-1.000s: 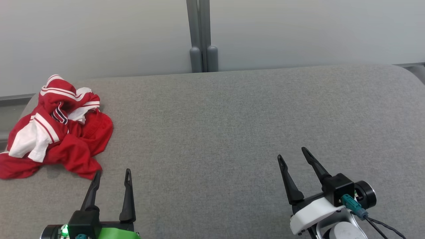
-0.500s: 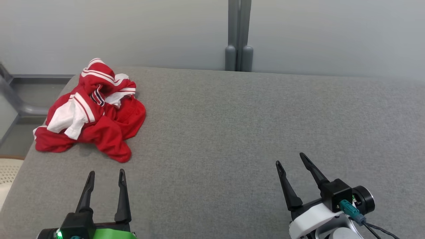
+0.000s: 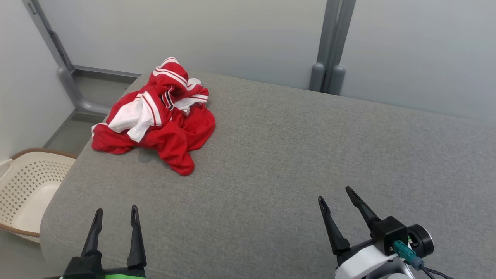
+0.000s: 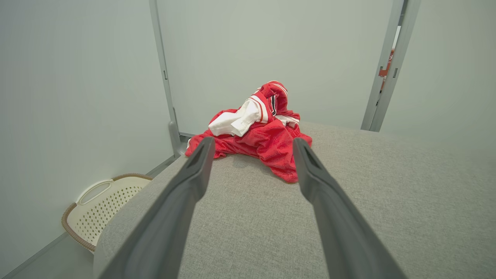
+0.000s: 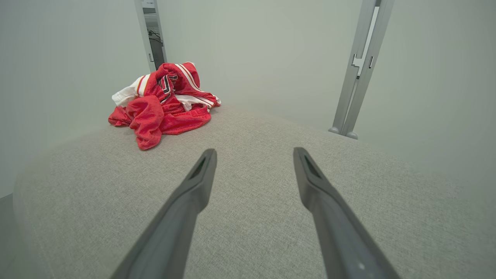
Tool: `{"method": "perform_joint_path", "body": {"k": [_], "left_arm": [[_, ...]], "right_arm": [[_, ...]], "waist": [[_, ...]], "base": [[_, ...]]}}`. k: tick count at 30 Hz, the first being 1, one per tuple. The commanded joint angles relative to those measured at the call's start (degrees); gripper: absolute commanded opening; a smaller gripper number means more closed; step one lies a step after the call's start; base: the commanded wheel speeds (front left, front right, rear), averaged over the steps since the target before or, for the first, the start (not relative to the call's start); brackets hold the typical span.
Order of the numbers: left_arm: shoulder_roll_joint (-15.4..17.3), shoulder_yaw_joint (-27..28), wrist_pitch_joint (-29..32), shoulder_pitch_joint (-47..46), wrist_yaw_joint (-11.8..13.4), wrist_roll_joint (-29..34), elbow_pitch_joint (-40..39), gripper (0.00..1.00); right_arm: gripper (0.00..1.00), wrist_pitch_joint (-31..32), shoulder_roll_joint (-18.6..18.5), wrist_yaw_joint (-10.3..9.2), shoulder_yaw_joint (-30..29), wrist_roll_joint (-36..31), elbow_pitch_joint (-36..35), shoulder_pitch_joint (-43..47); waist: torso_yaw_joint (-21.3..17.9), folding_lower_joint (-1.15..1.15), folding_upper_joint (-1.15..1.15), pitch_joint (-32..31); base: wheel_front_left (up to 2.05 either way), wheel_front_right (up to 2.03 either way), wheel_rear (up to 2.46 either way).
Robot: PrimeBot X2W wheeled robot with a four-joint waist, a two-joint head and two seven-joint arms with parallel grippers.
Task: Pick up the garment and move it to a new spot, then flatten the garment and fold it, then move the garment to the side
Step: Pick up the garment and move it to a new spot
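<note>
The crumpled red-and-white mesh garment (image 3: 155, 120) lies untouched at the far-left corner of the grey padded bench (image 3: 290, 155). Your left gripper (image 3: 116, 209) and right gripper (image 3: 334, 193) hover short of it, fingers apart and empty. Pickup comes first, so reach forward-left onto the heap.

Open cushion (image 3: 294, 155) ahead, garment (image 3: 174, 133) heap — left

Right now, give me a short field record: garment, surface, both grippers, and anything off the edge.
garment: red and white, crumpled heap at the far left corner, untouched
surface: grey fabric top
left gripper: open, empty, short of the garment
right gripper: open, empty, above bare fabric
basket: cream, perforated, on the floor past the left edge
</note>
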Motion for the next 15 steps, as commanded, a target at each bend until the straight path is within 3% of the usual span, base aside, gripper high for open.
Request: {"method": "perform_joint_path", "body": {"k": [1,15], "left_arm": [[0.3,0.1,0.0,0.9,-0.2,0.5,-0.3,1.0],[0.3,1.3,0.0,2.0,-0.9,0.9,-0.8,1.0]], "right_arm": [[1.0,-0.2,-0.2,-0.02,0.1,0.3,-0.2,0.7],[1.0,-0.2,-0.2,-0.02,0.7,0.9,0.2,1.6]], "waist": [[2.7,0.0,0.0,-0.8],[6.5,0.0,0.0,-1.3]], "base": [[0.0,0.0,0.0],[0.0,0.0,0.0]]}}
